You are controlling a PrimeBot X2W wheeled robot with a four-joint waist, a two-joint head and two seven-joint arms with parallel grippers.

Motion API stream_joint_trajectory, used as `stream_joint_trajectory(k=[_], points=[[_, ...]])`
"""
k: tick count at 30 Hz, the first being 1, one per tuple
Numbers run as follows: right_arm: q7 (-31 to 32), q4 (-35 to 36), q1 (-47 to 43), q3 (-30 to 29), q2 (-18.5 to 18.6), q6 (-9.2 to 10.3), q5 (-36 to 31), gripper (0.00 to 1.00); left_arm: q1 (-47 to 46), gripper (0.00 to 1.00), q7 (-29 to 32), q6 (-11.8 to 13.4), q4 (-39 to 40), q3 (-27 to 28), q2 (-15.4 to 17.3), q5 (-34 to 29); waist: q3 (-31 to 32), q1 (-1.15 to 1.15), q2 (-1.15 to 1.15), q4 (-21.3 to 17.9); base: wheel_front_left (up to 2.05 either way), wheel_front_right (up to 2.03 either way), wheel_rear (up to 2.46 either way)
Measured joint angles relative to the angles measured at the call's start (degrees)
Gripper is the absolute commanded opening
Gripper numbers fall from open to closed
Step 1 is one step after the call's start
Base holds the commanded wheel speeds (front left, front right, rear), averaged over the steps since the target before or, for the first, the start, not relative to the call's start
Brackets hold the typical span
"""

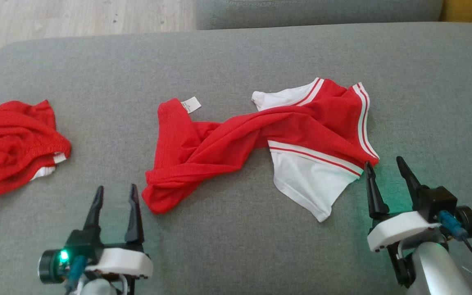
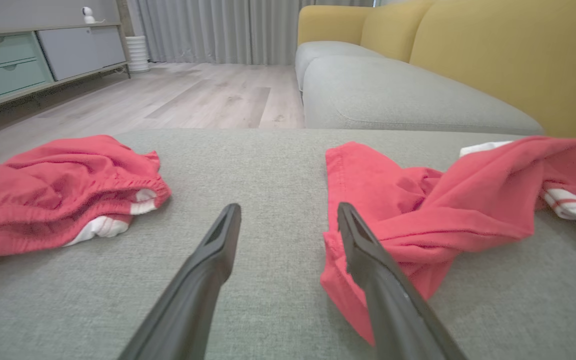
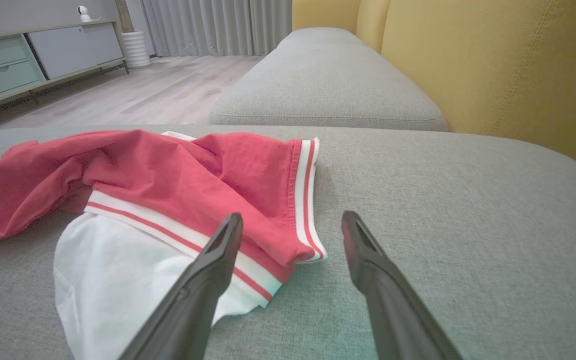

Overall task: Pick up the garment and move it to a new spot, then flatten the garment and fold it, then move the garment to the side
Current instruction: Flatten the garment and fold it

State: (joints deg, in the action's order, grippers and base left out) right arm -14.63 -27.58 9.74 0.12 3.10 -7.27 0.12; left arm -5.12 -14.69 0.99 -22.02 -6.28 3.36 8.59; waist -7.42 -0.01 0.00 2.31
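Note:
The garment (image 1: 260, 139) is a red piece with white panels and red-and-white striped trim, lying twisted and stretched across the middle of the grey cushion (image 1: 236, 53). My left gripper (image 1: 115, 191) stands open just left of the garment's lower-left red end (image 2: 368, 235), nothing between its fingers. My right gripper (image 1: 383, 163) is open at the garment's lower-right striped corner (image 3: 308, 250), its left finger (image 3: 208, 280) over the white panel. Neither gripper grips cloth.
A second crumpled red garment (image 1: 12, 141) lies at the cushion's left edge (image 2: 63, 185). Behind are another grey seat cushion (image 3: 323, 85), a yellow sofa back (image 3: 493, 70), wood floor (image 2: 178, 95) and a low cabinet (image 2: 28, 60).

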Motion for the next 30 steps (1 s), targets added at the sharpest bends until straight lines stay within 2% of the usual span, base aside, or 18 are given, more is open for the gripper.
stream_joint_trajectory(k=[7, 13, 23, 30], points=[[0.00, -0.41, 0.10, 0.57, -0.05, 0.00, 0.44, 1.00, -0.70, 1.00, 0.00, -1.93, -0.09, 2.47, -0.57, 1.79, 0.04, 0.00, 0.00, 0.16, 0.00, 0.00, 0.00], [0.00, -1.12, 0.13, 1.13, -0.12, 0.00, 0.99, 1.00, -5.69, 1.00, 0.00, -4.11, -8.16, 2.14, -0.70, 5.24, -0.29, 0.00, 0.00, -0.82, 0.00, 0.00, 0.00], [0.00, -2.40, 0.13, 1.09, -0.14, 0.00, 0.99, 1.00, -13.63, 1.00, 0.00, -6.22, -22.94, -4.76, -1.08, 8.99, -0.41, 0.01, 0.00, -1.39, 0.00, 0.00, 0.00], [0.00, -2.70, 0.14, 1.19, -0.15, 0.00, 0.99, 1.00, -14.37, 1.00, 0.00, -6.46, -26.96, -7.09, -1.11, 10.34, -0.56, 0.01, 0.00, -1.14, 0.00, 0.00, 0.00]])
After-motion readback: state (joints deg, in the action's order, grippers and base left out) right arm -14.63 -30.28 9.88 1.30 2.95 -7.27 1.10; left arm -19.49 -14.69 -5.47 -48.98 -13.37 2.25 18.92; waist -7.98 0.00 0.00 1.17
